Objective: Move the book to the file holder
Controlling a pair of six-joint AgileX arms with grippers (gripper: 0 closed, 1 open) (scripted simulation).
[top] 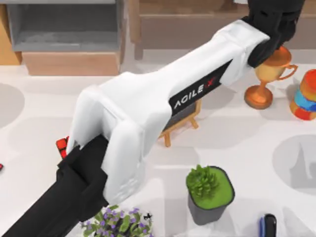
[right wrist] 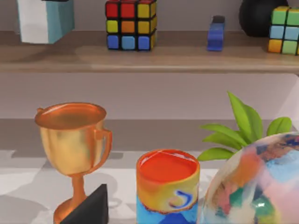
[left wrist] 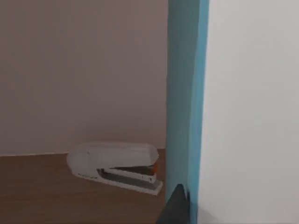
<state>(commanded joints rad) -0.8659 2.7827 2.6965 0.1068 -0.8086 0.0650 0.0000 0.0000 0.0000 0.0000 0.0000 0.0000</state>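
Left wrist view shows the book (left wrist: 184, 93) held upright by the left gripper's closed fingers (left wrist: 175, 207), ready for slotting into the file holder (top: 69, 34); right gripper's fingers: cannot tell

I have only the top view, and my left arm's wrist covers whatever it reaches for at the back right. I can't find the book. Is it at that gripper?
Observer: Yes. In the left wrist view the book stands upright right up against the left gripper, teal cover beside white pages, with one dark finger on it.
Operator: What is behind it?
Observer: A pale grey stapler lying on a brown wooden surface.
Operator: Is it near the file holder yet?
Observer: No. The right arm sits low near the trophy, and its wrist view shows the book at the long shelf, along from a colourful cube. The file holder is at the back left.
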